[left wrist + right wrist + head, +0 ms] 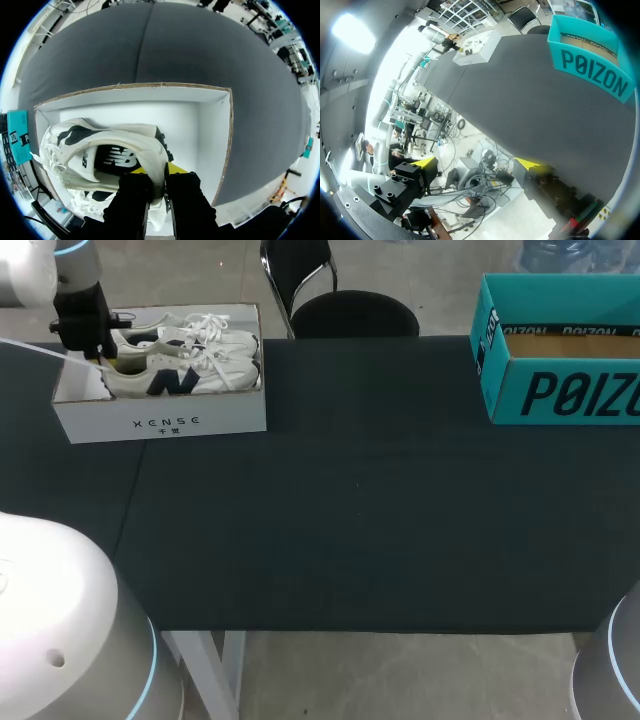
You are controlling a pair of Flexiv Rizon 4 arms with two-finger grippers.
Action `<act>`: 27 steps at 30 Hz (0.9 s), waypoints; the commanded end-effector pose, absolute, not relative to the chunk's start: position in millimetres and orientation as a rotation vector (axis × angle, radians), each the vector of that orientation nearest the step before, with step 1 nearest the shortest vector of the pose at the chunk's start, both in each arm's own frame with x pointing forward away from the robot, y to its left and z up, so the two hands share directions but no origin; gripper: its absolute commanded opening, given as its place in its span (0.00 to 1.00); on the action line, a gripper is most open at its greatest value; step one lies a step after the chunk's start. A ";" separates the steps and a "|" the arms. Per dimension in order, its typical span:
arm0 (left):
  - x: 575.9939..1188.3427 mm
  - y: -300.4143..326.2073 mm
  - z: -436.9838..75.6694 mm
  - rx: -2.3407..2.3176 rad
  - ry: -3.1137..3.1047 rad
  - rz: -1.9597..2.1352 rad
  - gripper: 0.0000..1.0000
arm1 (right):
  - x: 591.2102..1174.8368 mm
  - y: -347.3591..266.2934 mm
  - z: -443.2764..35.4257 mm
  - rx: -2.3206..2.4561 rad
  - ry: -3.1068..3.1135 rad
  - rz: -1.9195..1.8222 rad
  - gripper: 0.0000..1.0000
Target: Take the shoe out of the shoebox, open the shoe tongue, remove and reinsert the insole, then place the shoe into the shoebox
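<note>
White shoe [140, 147] lay in shoebox [200, 125] at far-left corner of worktop [380, 500], open surface alongside. Looked like left end effector [154, 172] clamped its heel; right end effector [475, 162] gaped beyond the edge.

A dark cloth-covered counter [350, 530] fills most of the head view, with a faint crease running slantwise across its left part. At its far right corner stands a teal box [560, 390], open at the top, with plain brown card showing inside and dark lettering on its near and left walls. Its right end is cut off by the edge of the view
</note>
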State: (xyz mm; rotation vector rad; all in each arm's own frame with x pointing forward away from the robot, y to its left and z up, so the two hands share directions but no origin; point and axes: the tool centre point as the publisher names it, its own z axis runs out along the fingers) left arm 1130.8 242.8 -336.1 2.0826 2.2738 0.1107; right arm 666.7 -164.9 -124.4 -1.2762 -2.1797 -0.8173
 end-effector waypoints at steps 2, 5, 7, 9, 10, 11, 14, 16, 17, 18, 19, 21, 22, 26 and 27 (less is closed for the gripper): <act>1124.6 244.4 -303.9 2.046 2.265 0.132 0.00 | 666.6 -164.8 -125.1 -1.277 -2.181 -0.815 1.00; 1126.5 244.7 -282.3 2.023 2.266 0.134 0.00 | 666.6 -164.8 -125.1 -1.277 -2.181 -0.815 1.00; 1127.9 244.2 -267.0 2.005 2.269 0.150 0.00 | 666.6 -164.8 -125.1 -1.277 -2.181 -0.815 1.00; 1129.2 244.2 -250.0 1.988 2.270 0.145 0.00 | 666.6 -164.8 -125.1 -1.277 -2.181 -0.815 1.00; 1129.6 244.0 -243.4 1.981 2.270 0.155 0.00 | 666.6 -164.8 -125.1 -1.277 -2.181 -0.815 1.00; 1129.7 243.5 -238.8 1.978 2.271 0.162 0.00 | 666.6 -164.8 -125.1 -1.277 -2.181 -0.815 1.00; 1127.6 239.5 -219.1 1.978 2.262 0.193 0.00 | 666.6 -164.8 -125.1 -1.277 -2.181 -0.815 1.00; 1123.6 235.4 -207.0 1.990 2.243 0.209 0.00 | 666.6 -164.8 -125.1 -1.277 -2.181 -0.815 1.00; 1120.9 233.0 -201.7 1.997 2.235 0.213 0.00 | 666.6 -164.8 -125.1 -1.277 -2.181 -0.815 1.00; 1117.5 230.0 -196.3 2.004 2.229 0.222 0.00 | 666.6 -164.8 -125.1 -1.277 -2.181 -0.815 1.00; 1113.4 226.9 -190.9 2.007 2.223 0.229 0.00 | 666.6 -164.8 -125.1 -1.277 -2.181 -0.815 1.00; 1102.7 219.3 -181.9 2.027 2.197 0.235 0.00 | 666.6 -164.8 -125.1 -1.277 -2.181 -0.815 1.00; 1097.0 214.7 -178.4 2.028 2.190 0.251 0.00 | 666.6 -164.8 -125.1 -1.277 -2.181 -0.815 1.00; 1071.1 193.3 -166.7 2.030 2.183 0.268 0.00 | 666.6 -164.8 -125.1 -1.277 -2.181 -0.815 1.00; 1064.1 186.6 -164.7 2.033 2.188 0.264 0.00 | 666.6 -164.8 -125.1 -1.277 -2.181 -0.815 1.00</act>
